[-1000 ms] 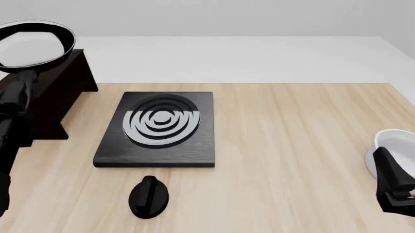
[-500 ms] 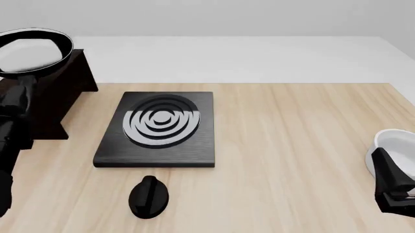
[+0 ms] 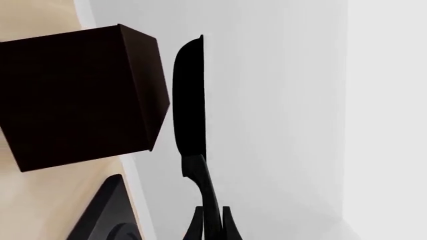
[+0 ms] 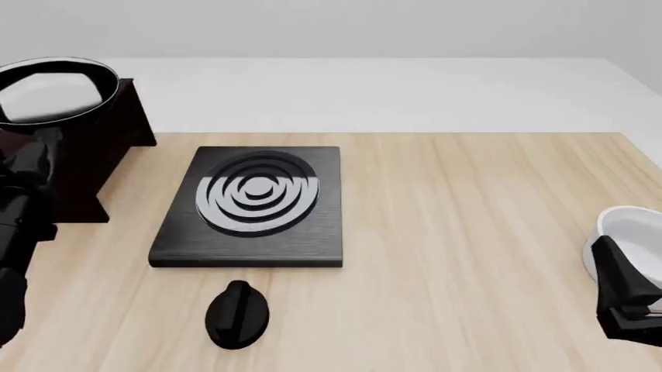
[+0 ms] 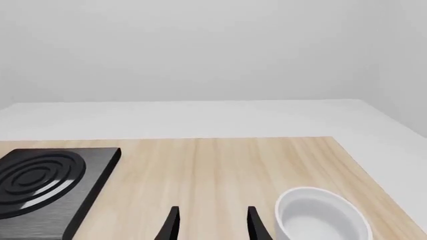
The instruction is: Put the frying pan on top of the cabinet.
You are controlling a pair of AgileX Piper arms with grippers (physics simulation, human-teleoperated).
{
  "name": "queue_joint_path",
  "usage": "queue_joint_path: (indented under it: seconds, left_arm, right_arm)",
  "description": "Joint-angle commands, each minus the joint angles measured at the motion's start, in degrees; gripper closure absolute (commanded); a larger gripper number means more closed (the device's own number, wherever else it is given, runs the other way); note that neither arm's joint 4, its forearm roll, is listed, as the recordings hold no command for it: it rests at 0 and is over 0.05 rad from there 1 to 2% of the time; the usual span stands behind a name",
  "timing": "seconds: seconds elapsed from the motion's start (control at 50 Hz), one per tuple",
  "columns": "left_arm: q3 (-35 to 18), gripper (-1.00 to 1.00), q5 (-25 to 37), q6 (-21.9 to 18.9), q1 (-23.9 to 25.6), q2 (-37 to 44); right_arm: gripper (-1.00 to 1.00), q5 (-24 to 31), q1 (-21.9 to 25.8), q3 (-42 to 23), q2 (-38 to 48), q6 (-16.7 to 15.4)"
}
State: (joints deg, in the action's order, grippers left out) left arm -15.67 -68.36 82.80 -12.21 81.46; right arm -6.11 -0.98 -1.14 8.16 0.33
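The frying pan (image 4: 49, 91) is black with a pale shiny inside. It hangs level over the flat top of the dark brown cabinet (image 4: 98, 159) at the far left. My left gripper (image 4: 43, 143) is shut on its long handle. In the left wrist view the pan (image 3: 189, 100) shows edge-on, a thin gap away from the cabinet (image 3: 80, 95). There my fingers (image 3: 195, 226) pinch the handle (image 3: 205, 192). My right gripper (image 5: 212, 225) is open and empty, low at the near right (image 4: 618, 271).
A flat black stove plate (image 4: 253, 205) with grey rings lies mid-table and also shows in the right wrist view (image 5: 47, 175). A black knob dial (image 4: 238, 314) lies in front of it. A white bowl (image 4: 621, 232) stands at the right edge, beside my right gripper (image 5: 320, 217).
My left gripper has lowered the pan closer to the cabinet top. The right arm has barely moved.
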Motion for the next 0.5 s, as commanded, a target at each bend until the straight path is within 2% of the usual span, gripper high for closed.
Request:
queue_joint_path:
  seconds: [0.02, 0.5]
  left_arm:
    - [-1.6, 1.0, -1.1, -0.7, -0.6, 0.3]
    - [-4.3, 1.0, -1.2, -1.4, -1.2, 5.2]
  right_arm:
    - [-1.0, 0.0, 0.0, -0.2, 0.2, 0.0]
    - [-1.0, -1.5, -0.2, 0.7, 1.0, 0.4]
